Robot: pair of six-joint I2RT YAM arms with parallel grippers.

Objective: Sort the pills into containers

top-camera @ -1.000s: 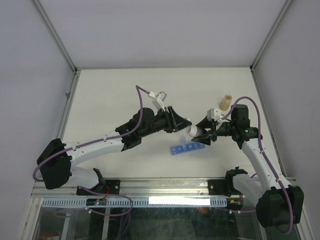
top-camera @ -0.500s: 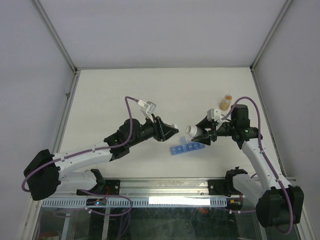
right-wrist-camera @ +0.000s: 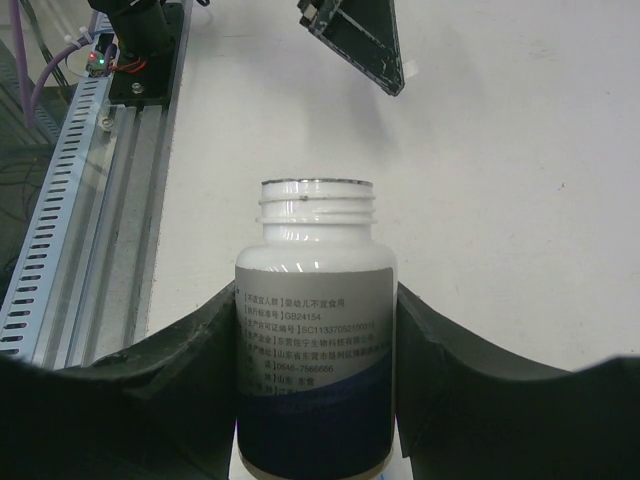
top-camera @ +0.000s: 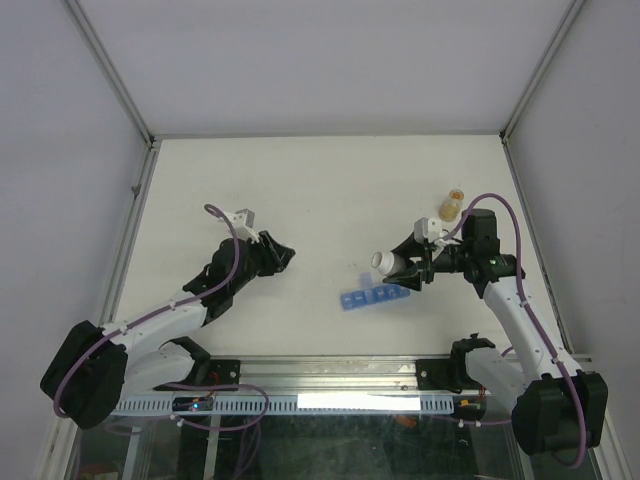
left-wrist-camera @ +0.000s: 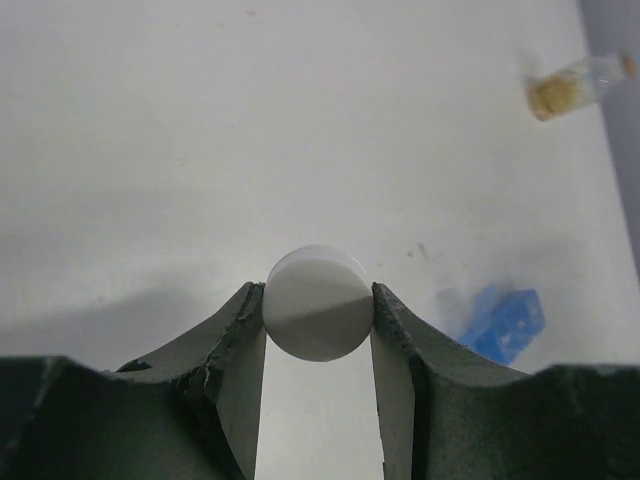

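Observation:
My right gripper (top-camera: 407,268) is shut on a white bottle (top-camera: 388,264) with a blue-and-white label (right-wrist-camera: 316,330). It holds the bottle on its side, the uncapped threaded neck (right-wrist-camera: 316,205) pointing left, just above the right end of the blue container strip (top-camera: 372,297). Left of centre, my left gripper (top-camera: 280,257) is shut on a white round cap (left-wrist-camera: 315,303), pinched between both fingertips. The left wrist view shows the blue strip (left-wrist-camera: 503,322) lower right. No pills show in any view.
A small amber jar (top-camera: 452,205) stands behind the right gripper and shows as a blur (left-wrist-camera: 570,90) in the left wrist view. The metal rail (right-wrist-camera: 90,150) runs along the table's near edge. White walls (top-camera: 60,150) enclose the table on three sides.
My left arm has drawn back to the left and nearer its base, carrying the white cap away from the bottle. The right arm and bottle have stayed still.

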